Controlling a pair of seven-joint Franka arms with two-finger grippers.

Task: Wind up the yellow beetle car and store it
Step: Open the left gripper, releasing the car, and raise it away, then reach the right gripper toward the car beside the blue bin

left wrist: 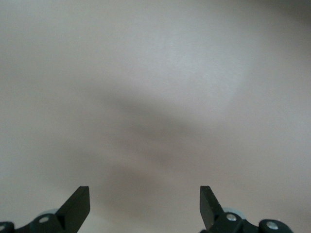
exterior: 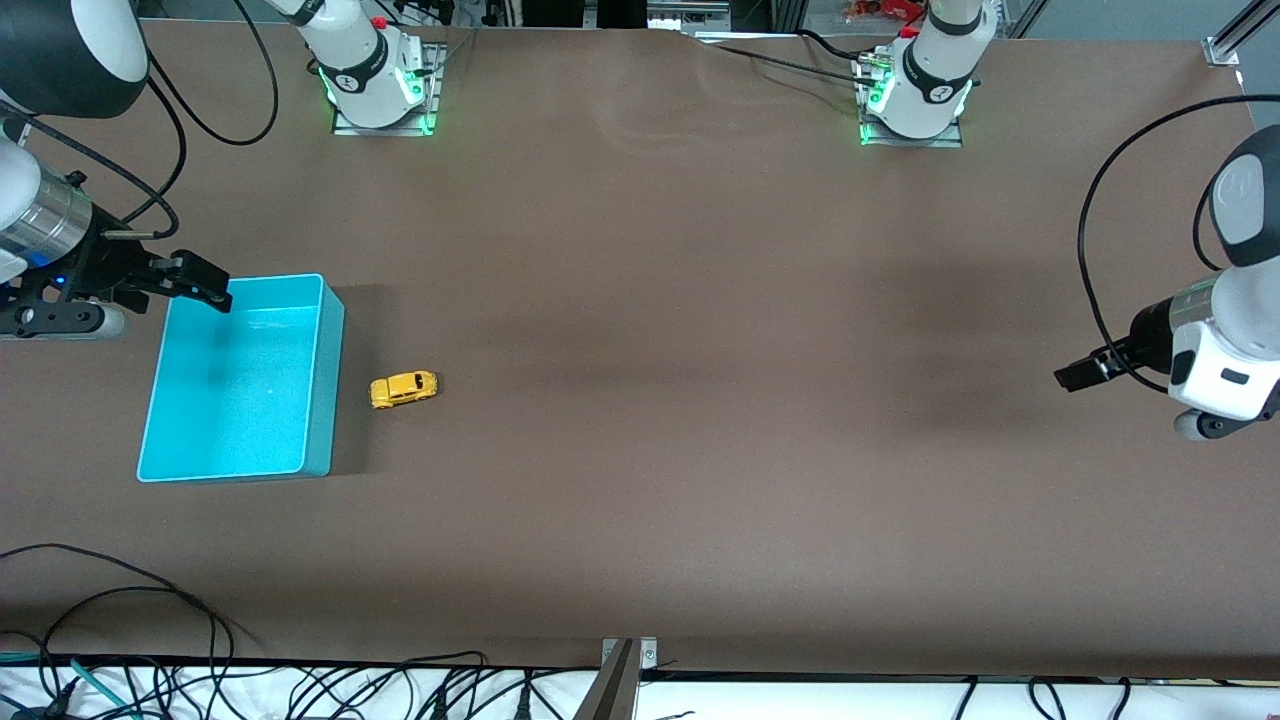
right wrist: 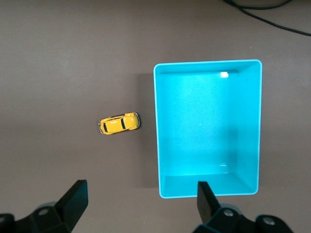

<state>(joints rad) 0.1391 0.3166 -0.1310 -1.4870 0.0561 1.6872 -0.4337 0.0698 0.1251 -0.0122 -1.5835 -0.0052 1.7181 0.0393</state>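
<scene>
The yellow beetle car [exterior: 403, 389] stands on the brown table, right beside the turquoise bin [exterior: 325, 380], on the bin's side toward the left arm's end. It also shows in the right wrist view [right wrist: 119, 124], beside the bin [right wrist: 156, 121], whose inside holds nothing. My right gripper [exterior: 205, 285] is open and empty, up in the air over the bin's rim at the corner farthest from the front camera; its own view shows it wide open [right wrist: 141, 189]. My left gripper [exterior: 1075, 375] is moving, open and empty over bare table at the left arm's end [left wrist: 145, 191].
Loose black cables [exterior: 150, 610] lie along the table edge nearest the front camera, and a metal bracket [exterior: 620, 670] sits at that edge's middle. The two arm bases [exterior: 380, 90] [exterior: 910, 100] stand at the table's farthest edge.
</scene>
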